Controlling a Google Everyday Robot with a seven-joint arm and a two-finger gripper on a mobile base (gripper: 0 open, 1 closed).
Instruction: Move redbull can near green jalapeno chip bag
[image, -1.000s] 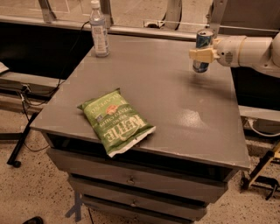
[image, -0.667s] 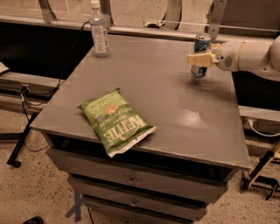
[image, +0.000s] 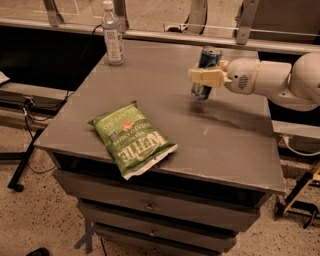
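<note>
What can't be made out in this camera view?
- The redbull can: its middle is covered by the gripper, shut on it over the far right of the table; the far finger is hidden behind the can.
- The robot arm: cut off by the right edge.
- The water bottle: label print too small.
- The green jalapeno chip bag: small print blurred.

Cream jaws mid-right, on white rounded arm (image: 270, 82).

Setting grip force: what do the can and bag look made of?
Can: apparently thin metal, glossy blue sides, shiny rim, held in the gripper closed around its middle, over the far right of the table. Bag: likely plastic film, light green, crinkled, white end seam.
</note>
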